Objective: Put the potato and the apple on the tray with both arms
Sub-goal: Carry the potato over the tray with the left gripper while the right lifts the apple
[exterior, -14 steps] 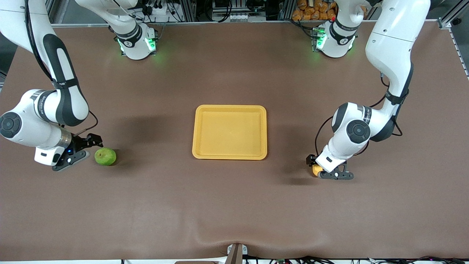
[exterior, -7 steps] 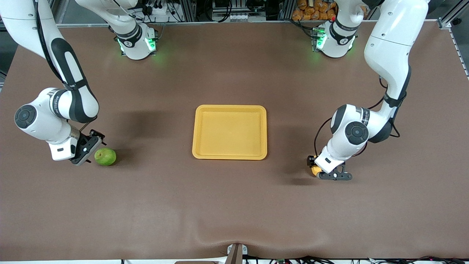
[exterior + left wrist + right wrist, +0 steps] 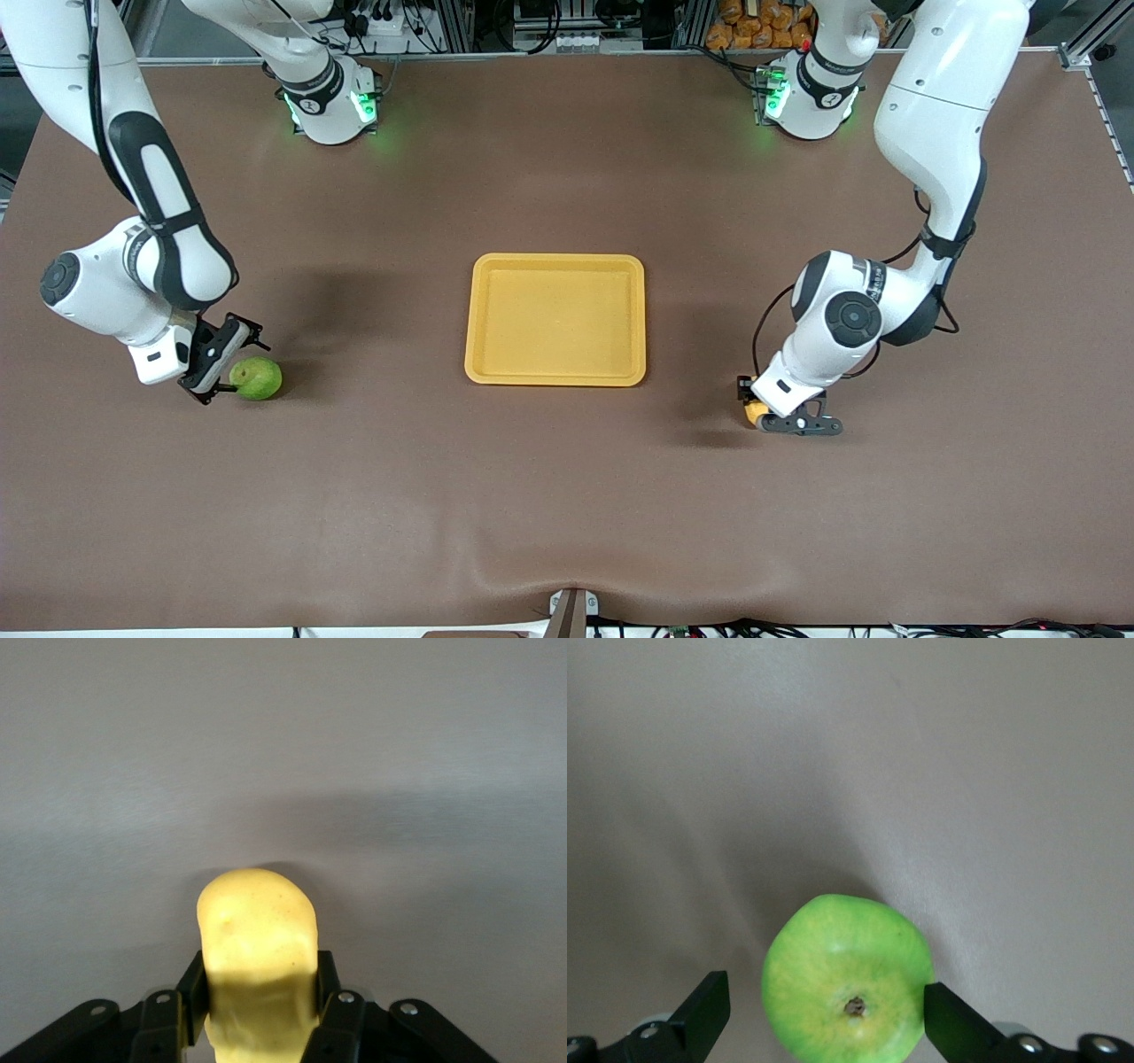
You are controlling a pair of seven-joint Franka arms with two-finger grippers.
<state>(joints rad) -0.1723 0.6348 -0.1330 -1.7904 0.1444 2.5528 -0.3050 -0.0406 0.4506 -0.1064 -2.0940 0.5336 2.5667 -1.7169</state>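
The green apple lies on the brown table toward the right arm's end. My right gripper is low at the apple and open, one finger on each side of it; in the right wrist view the apple sits between the black fingertips, with my right gripper not closed on it. My left gripper is shut on the yellow-orange potato low at the table toward the left arm's end. In the left wrist view the potato is pinched in my left gripper. The yellow tray lies empty mid-table.
The brown table mat is bare between each fruit and the tray. The two arm bases glow green along the table's edge farthest from the front camera.
My right gripper has swung in toward the apple and turned, so its fingers now straddle it. My left gripper has shifted slightly toward the tray with the potato.
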